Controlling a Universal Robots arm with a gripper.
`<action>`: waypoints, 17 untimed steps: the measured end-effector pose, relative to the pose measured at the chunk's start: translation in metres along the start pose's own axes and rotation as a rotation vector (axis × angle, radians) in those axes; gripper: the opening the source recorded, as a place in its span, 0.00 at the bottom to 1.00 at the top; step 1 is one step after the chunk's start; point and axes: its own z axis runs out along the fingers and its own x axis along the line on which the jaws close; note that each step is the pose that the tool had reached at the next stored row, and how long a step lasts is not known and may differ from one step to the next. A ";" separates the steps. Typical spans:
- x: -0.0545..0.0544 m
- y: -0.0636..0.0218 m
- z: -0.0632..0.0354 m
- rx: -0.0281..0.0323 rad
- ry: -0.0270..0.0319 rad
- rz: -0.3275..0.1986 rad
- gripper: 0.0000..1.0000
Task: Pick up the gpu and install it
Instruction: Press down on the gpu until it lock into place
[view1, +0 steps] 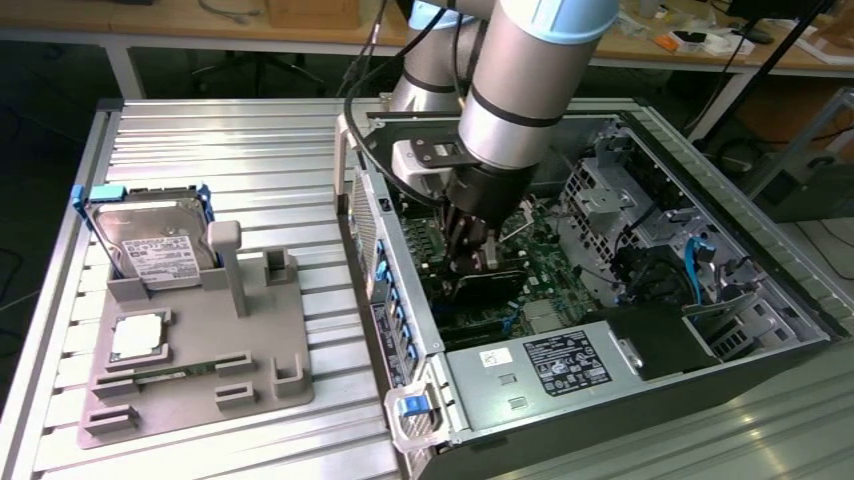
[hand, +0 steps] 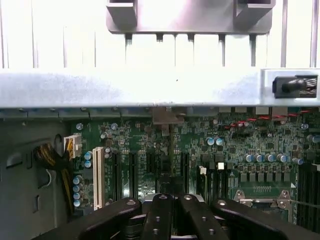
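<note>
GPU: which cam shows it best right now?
Exterior view. The gpu appears as a dark card under the gripper, inside the open case over the motherboard. In the wrist view it is at most a thin edge-on strip running from the fingers toward the case wall.

Arm: I see thick silver-grey metal tube segments (view1: 527, 90) with a pale blue joint cap at the top.
Band: 1 black ring circles the lower tube.
Wrist: a silver-grey block with a dark panel sits beside the tube.
Cable: a black cable loops down the arm's side.
Gripper: I see a black matte 2-finger gripper (view1: 470, 258); its linkage bars (hand: 165, 215) carry small round silver screws.
</note>
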 end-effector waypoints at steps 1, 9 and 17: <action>0.000 0.0016 0.0000 0.0000 0.0000 0.000 0.11; -0.001 0.0030 0.0018 0.0004 -0.0001 0.001 0.11; -0.001 0.0030 0.0066 0.0004 0.0000 0.001 0.11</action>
